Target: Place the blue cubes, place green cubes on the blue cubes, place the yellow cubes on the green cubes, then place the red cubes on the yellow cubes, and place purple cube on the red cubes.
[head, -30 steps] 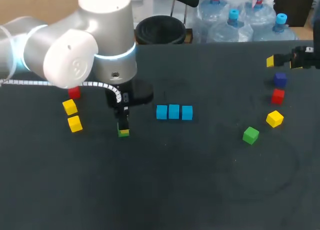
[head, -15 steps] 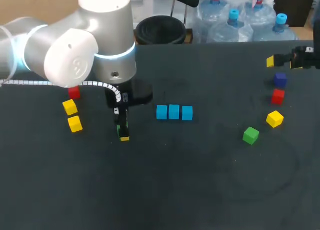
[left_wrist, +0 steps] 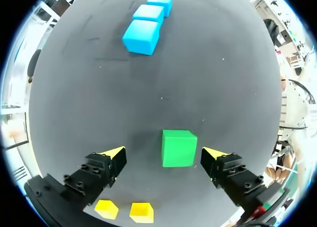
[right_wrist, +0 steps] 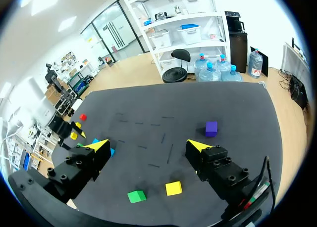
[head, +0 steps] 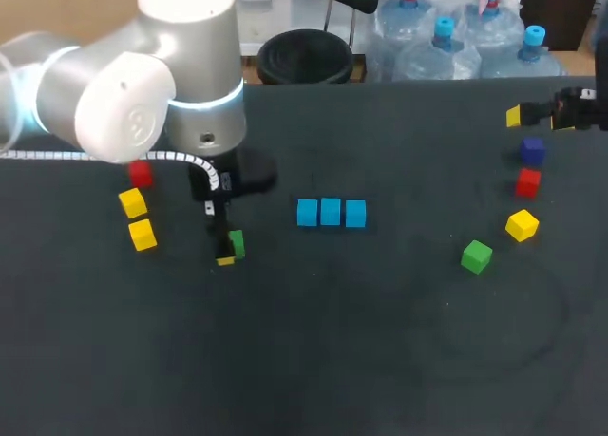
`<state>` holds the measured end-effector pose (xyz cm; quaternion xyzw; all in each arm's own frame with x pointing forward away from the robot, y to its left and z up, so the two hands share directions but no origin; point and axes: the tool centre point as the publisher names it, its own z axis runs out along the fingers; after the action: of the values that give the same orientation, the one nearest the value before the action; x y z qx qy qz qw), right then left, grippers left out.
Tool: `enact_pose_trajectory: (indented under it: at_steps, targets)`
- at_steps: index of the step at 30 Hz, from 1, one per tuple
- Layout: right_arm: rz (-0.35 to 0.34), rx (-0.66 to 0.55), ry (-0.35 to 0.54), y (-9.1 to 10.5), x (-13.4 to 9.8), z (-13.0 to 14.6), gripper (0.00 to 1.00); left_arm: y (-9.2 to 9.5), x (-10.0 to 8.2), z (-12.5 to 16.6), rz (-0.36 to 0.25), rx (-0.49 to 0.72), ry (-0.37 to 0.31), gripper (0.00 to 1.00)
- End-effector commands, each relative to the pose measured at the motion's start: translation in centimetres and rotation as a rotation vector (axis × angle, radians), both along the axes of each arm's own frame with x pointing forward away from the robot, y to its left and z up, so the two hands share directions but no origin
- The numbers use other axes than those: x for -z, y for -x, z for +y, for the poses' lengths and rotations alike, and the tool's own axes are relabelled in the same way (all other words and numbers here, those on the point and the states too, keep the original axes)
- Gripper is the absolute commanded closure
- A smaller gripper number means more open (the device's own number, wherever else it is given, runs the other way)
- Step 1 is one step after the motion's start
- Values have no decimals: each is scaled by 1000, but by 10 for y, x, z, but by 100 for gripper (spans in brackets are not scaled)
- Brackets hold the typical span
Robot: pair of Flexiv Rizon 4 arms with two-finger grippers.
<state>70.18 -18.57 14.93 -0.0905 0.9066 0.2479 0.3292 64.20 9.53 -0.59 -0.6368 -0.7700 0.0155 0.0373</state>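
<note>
Left arm (head: 142, 94) edged left, uncovering the green cube (left_wrist: 179, 148)
Left end effector (left_wrist: 164, 151) stood apart, the cube on the surface (head: 380, 341) between its fingers (left_wrist: 111, 160), ungripped, left of the 3 blue cubes (head: 330, 212); it looked poised to grip.

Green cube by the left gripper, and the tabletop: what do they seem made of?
The green cube looks like plastic or painted wood, I cannot tell which: even colour, flat faces, crisp edges, a soft matte sheen. The tabletop looks like a dark matte mat or cloth: no glare, faint pale scuffs.
</note>
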Motion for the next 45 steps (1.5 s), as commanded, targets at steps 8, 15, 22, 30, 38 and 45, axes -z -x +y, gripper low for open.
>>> enact_pose_trajectory:
  at_steps: [8, 15, 22, 30, 38, 45]
  targets:
    - [0, 1, 2, 1, 0, 0, 0, -1, 1, 2, 0, 0, 16, 0]
    - [0, 1, 2, 1, 0, 0, 0, -5, 1, -1, 1, 13, 30, 0]
    - [0, 1, 2, 1, 0, 0, 0, -9, -1, -1, -12, 18, 30, 54]
    - [0, 1, 2, 1, 0, 0, 0, -9, -1, -2, -14, 24, 34, 100]
    - [0, 1, 2, 1, 0, 0, 0, -7, -4, -4, -17, 34, 39, 100]
    - [0, 1, 2, 1, 0, 0, 0, -8, -3, -1, -13, 25, 42, 19]
